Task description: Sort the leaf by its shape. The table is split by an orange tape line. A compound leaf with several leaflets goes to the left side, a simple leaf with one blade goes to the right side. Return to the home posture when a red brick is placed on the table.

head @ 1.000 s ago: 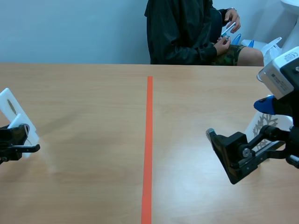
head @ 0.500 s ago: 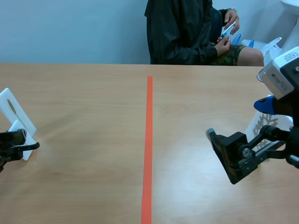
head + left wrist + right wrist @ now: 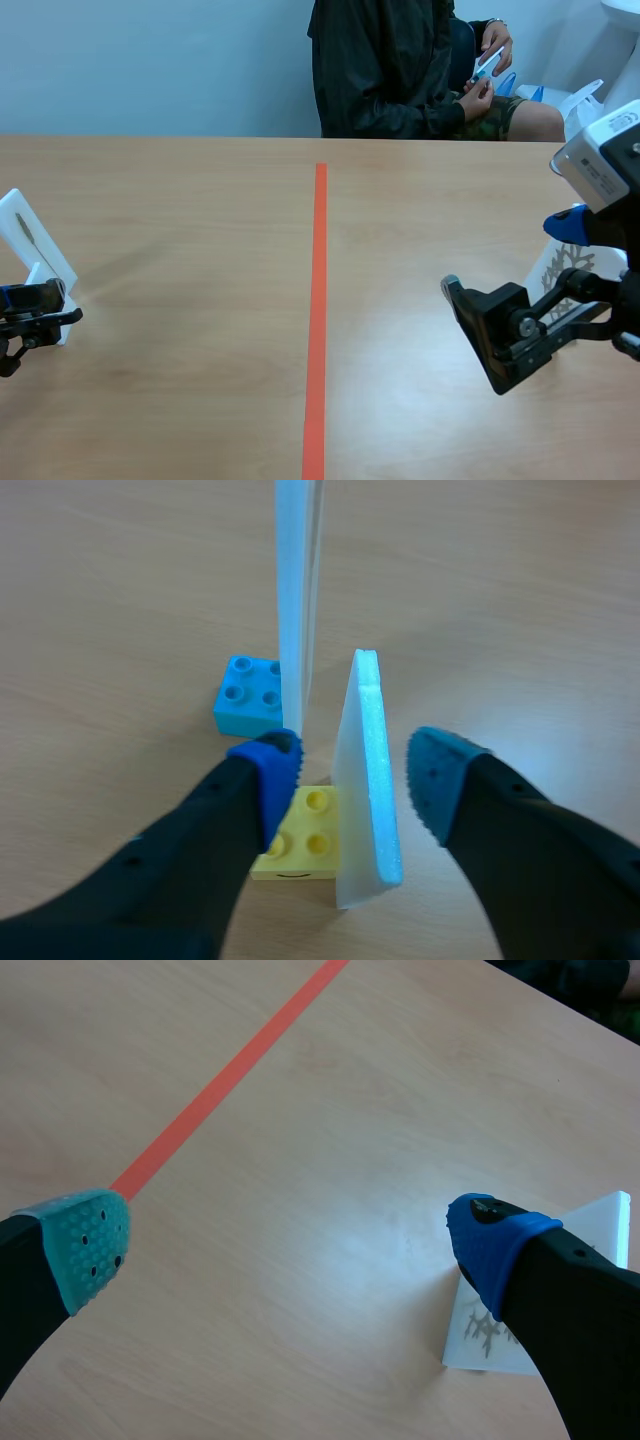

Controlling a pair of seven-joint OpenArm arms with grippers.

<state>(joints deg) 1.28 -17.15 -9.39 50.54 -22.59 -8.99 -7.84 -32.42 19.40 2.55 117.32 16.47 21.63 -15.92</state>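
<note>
Pale wood of the table (image 3: 200, 200) ran bare from the orange tape line (image 3: 319, 300) out to both arms, while a person (image 3: 390, 70) sat behind the far edge, hands busy with a small object. At the far left, the left gripper (image 3: 350, 770) stood low with its fingers apart astride a white foam card (image 3: 368, 740), a gap showing on each side, so nothing was clamped. The card stood on a yellow brick (image 3: 305, 835). Just behind it rose a taller card (image 3: 298, 580) on a blue brick (image 3: 245, 695). The nearer card's leaf could not be read.

The step looked like the grasp itself. The next move seemed to call for a square pinch on the thin card and a lift clear of its close neighbour, and a nudge could topple either. Open wood toward the line left ample room for a carry.

On the right, the right gripper (image 3: 290, 1238) hung wide open above the table. Beside one finger was a card bearing a branching leaf (image 3: 470, 1335). No red brick was in view.
</note>
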